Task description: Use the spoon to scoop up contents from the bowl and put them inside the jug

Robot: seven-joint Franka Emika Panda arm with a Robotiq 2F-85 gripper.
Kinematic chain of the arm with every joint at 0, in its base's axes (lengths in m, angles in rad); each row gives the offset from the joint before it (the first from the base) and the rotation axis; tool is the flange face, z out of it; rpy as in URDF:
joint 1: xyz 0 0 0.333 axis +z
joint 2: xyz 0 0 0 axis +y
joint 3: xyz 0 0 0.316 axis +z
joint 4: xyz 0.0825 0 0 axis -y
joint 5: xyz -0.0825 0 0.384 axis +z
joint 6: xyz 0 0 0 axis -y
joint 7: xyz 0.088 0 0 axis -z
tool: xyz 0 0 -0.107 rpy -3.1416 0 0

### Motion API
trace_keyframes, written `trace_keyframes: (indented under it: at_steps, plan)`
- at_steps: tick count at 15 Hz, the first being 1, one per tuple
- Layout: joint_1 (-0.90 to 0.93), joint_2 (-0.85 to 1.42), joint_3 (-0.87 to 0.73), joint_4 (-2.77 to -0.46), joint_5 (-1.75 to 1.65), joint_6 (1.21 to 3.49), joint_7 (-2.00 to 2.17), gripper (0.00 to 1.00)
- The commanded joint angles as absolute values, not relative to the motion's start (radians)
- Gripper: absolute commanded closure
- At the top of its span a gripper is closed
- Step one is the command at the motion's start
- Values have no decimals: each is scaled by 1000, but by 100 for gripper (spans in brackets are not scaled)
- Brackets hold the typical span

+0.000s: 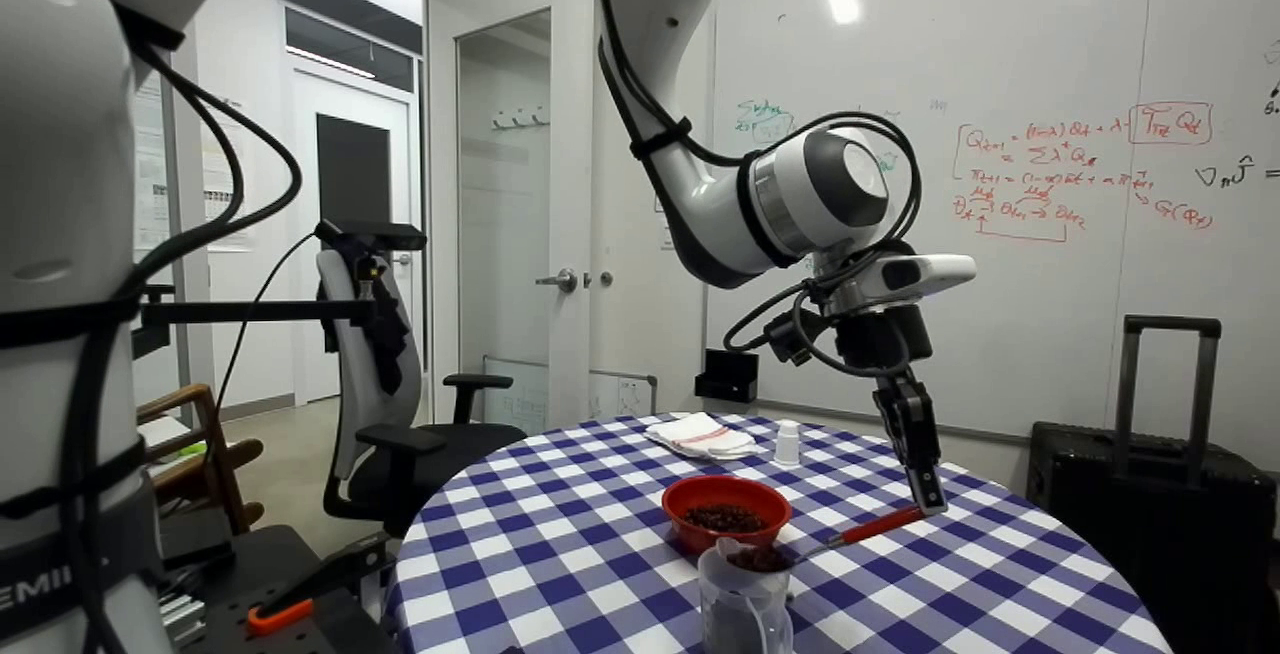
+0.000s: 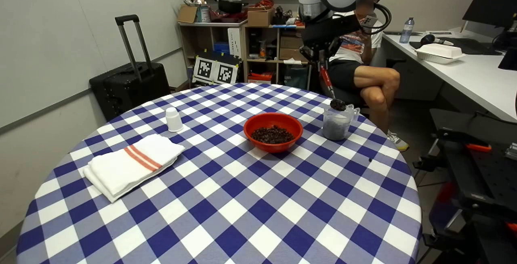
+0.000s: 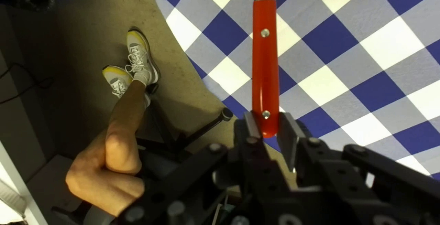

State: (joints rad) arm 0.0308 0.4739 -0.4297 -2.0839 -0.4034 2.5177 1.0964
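In an exterior view, at far left, a white robot arm (image 1: 60,184) is cut off by the frame; its lower collar shows the letters "EMI", the rest of the word out of sight. Next come a grey-and-black office chair (image 1: 370,354) and a white door (image 1: 573,174) with a tall glass panel. The round table (image 1: 560,534) is covered in blue-and-white check. Near its far edge lies a folded white towel (image 1: 700,436) with red stripes. Nearer the viewer sits the red bowl (image 1: 690,537), holding dark reddish bits (image 1: 720,518). Near the bowl, apart from it, stands a clear jug (image 1: 735,614), its foot cut off here; its cloudy wall makes the level inside hard to judge. A small white cup (image 1: 787,442) stands farther back, narrow end up. The red-handled spoon (image 1: 870,531) slopes down leftward to the jug's mouth, where a heap of bits hides its scoop; whether it touches the rim is unclear. The claw (image 1: 929,504) is closed on the end of the spoon's handle, seen between its fingertips (image 3: 288,139) in the wrist view. Beyond, a whiteboard (image 1: 1000,334) bears red handwritten equations with Q and lambda, one term boxed, and a black "J" with an equals sign at the right edge. Below it stands a black suitcase (image 1: 1140,534), handle raised.
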Motion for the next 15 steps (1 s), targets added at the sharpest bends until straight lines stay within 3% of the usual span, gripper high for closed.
trace_keyframes:
  at_steps: [1,15]
  plan:
    - [71,472,-461,-2085,-485,2489,1197,95]
    - [74,438,-423,-2093,-691,2379,1426,95]
